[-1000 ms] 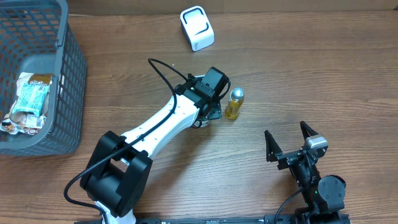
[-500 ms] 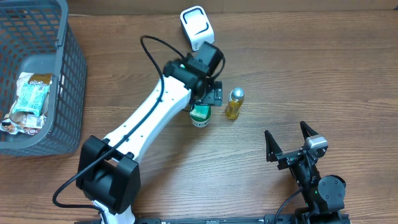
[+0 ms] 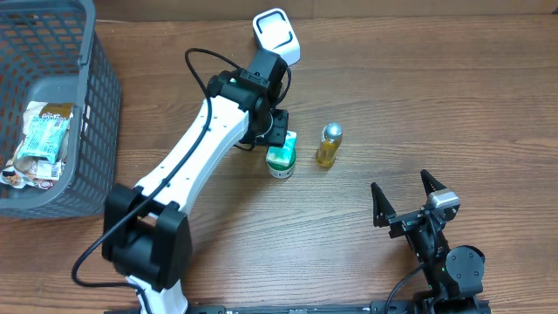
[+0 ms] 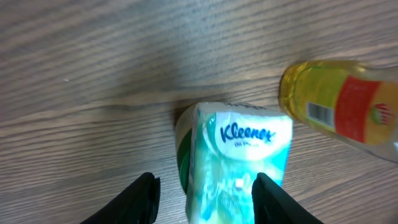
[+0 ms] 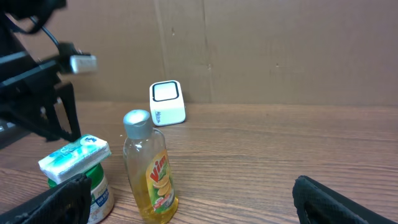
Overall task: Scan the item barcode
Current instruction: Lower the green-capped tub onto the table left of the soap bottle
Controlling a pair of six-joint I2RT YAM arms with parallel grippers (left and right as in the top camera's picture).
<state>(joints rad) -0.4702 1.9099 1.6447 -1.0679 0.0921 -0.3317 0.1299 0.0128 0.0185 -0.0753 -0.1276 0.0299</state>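
Wooden bench (image 3: 436,105), brown grain, with a plain cardboard wall at the far side.

Item 1: tissue pack (image 4: 239,155), pale green and white, "Kleenex" printed on it. It lies flat on top of a round green-and-white tub (image 5: 99,190), near the bench's middle.

Item 2: bottle (image 3: 329,144) of yellow liquid with a silver cap, upright, just right of the tub and apart from it. The left wrist view shows a barcode on its label.

Item 3: scanner (image 3: 277,35), white with a dark-rimmed pale window, at the far edge, behind the pack.

Item 4: grey mesh basket (image 3: 100,113), far left, holding several packets (image 3: 44,139).

Left tool (image 4: 205,183): black fingers partly spread, poised over the near end of the tissue pack. One finger (image 4: 140,199) stands clear of the pack's side, the other overlaps its edge in the wrist view. Nothing is gripped.

Right tool (image 3: 403,194): near right of the bench, fingers spread wide, nothing between them, well apart from the bottle.
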